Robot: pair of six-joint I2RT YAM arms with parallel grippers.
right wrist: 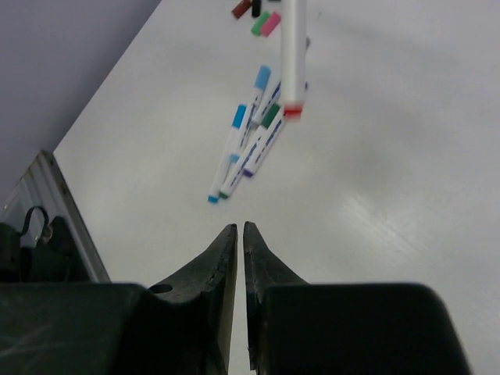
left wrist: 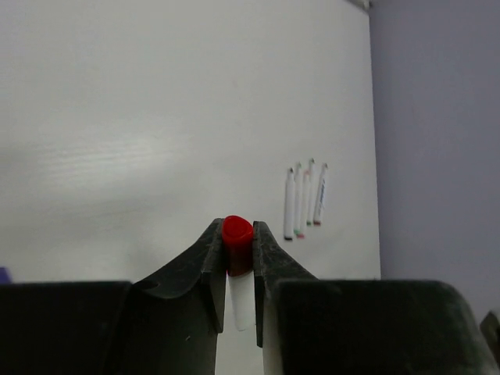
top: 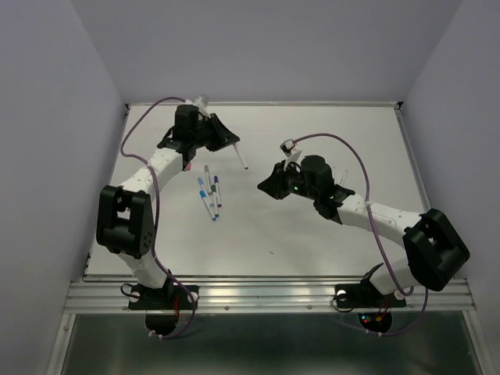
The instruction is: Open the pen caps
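Note:
My left gripper (top: 231,142) (left wrist: 237,244) is shut on the red cap (left wrist: 237,232) of a pen held above the table. Its white barrel (top: 240,156) hangs down to a red end, which also shows in the right wrist view (right wrist: 292,55). My right gripper (top: 264,186) (right wrist: 240,227) is shut and empty, hovering right of the held pen. Several capped pens (top: 209,194) (right wrist: 248,133) with light blue, green and purple ends lie in a cluster on the table. Another row of pens (left wrist: 305,199) with dark, green, pink and maroon ends lies at the table's right side.
The white table (top: 336,148) is bounded by lilac walls at the left, back and right. A metal rail (top: 266,293) runs along the near edge by the arm bases. The left arm's elbow (top: 125,219) stands over the near left.

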